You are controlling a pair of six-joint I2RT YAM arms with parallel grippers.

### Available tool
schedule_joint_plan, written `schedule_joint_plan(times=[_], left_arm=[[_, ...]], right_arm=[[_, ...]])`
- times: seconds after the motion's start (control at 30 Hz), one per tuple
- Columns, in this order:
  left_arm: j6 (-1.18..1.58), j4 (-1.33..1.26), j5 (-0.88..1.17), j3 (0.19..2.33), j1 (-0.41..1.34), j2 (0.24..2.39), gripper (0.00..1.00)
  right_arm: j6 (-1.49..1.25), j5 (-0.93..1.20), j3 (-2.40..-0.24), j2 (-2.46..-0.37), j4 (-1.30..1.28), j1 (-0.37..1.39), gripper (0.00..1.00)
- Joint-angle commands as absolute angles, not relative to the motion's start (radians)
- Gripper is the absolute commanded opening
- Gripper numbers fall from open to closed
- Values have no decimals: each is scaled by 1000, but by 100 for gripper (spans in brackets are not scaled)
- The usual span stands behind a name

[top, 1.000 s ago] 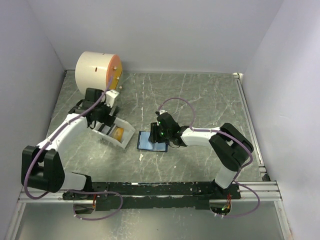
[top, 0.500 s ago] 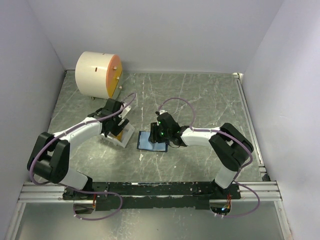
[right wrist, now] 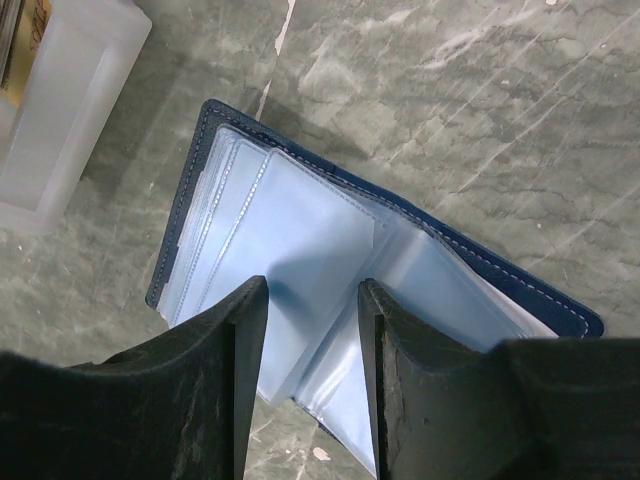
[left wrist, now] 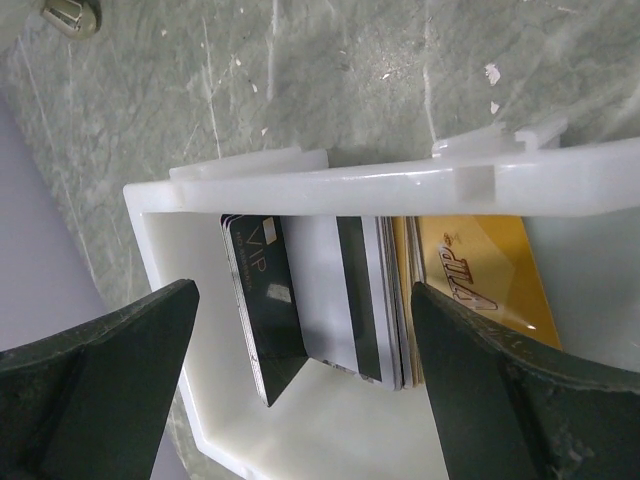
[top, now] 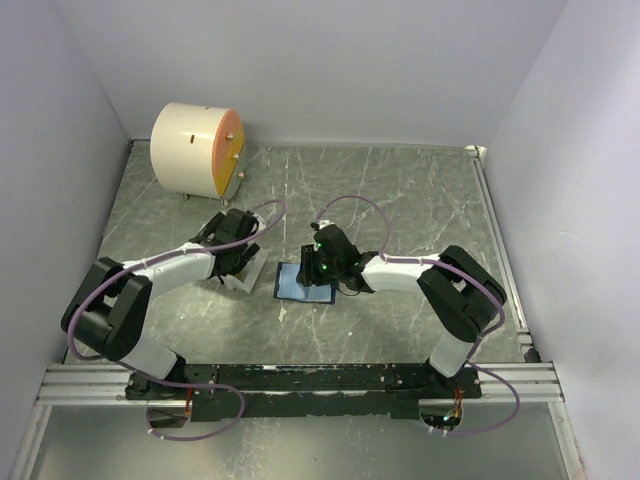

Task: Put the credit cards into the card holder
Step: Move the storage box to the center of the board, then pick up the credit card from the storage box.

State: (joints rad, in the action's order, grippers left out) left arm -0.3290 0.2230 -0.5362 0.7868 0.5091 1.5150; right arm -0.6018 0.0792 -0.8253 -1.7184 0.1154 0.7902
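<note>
Gaping empty over the tray [left wrist: 400, 185], left gripper [left wrist: 305, 290] should pinch the thin, stiff, probably slick credit cards [left wrist: 270, 300] across their faces; right gripper [right wrist: 312, 285] slightly parted, empty, over the card holder [right wrist: 320, 225]

Enclosed work cell with a marbled table.
Bounded left, rear and right by plain pale lavender walls [top: 330, 60]; surfaced with a grey-green table [top: 420, 190] streaked white; edged at the near side by a black rail [top: 330, 377]; evenly lit.

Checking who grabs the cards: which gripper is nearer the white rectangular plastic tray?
Left. The left gripper hangs open over the tray and its credit cards; the right gripper is over the open navy card holder beside it.
</note>
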Motion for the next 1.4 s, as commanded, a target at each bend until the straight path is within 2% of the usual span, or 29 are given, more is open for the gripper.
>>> schedule_joint_plan(times=[0.0,0.33,0.57,0.73,1.0,1.37], left_arm=[[-294,162,-639,773,529,1531,99],[-217,219,-678,790,533,1596,99],[-228,221,-713,792,535,1540,86],[-267,206,-788,790,535,1486,82],[-263,190,-829,779,505,1480,85],[-240,212,-763,812,433,1456,86]], right_arm=[[-600,92,-808,-1769,66,789,42],[-602,101,-801,-1760,76,790,42],[-599,95,-789,-1740,75,788,42],[-598,98,-786,-1732,75,788,42],[-597,93,-783,-1721,74,789,42],[-596,90,-778,-1713,75,789,42]])
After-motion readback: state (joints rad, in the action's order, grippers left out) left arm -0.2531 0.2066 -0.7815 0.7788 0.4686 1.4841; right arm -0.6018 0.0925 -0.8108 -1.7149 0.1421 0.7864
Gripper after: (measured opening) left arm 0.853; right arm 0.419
